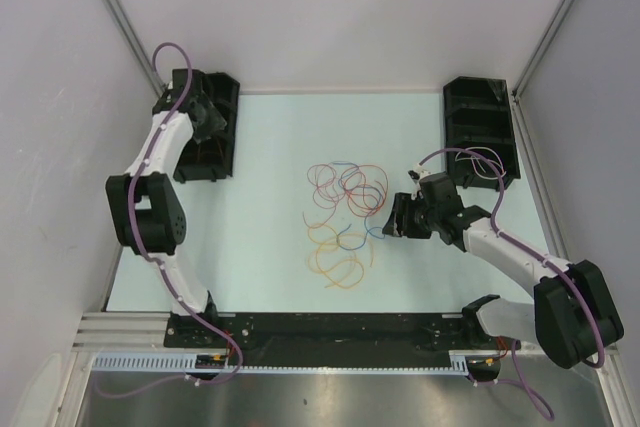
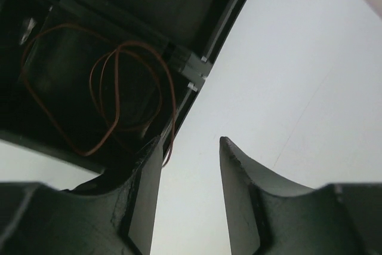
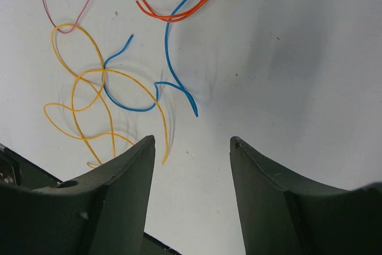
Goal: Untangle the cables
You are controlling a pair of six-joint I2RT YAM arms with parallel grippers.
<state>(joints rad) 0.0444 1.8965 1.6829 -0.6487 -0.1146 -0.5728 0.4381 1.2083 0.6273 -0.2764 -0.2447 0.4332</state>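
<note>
The cables (image 1: 345, 212) lie in a loose tangle of orange, red, blue and purple loops at the middle of the table. My right gripper (image 1: 392, 217) is open and empty just right of the tangle. In the right wrist view its fingertips (image 3: 192, 141) are low over bare table, with a yellow-orange wire (image 3: 89, 88), a blue wire (image 3: 173, 76), a red-orange wire (image 3: 173, 10) and a pink wire (image 3: 48, 10) ahead to the left. My left gripper (image 1: 208, 119) is open and empty over the left tray. Its wrist view (image 2: 191, 144) shows a reddish-brown wire (image 2: 119, 100) looped inside that tray.
A black tray (image 1: 222, 87) stands at the back left, also seen in the left wrist view (image 2: 197, 64). Another black tray (image 1: 480, 122) stands at the back right. Grey walls enclose the table on three sides. A black rail (image 1: 330, 327) runs along the near edge.
</note>
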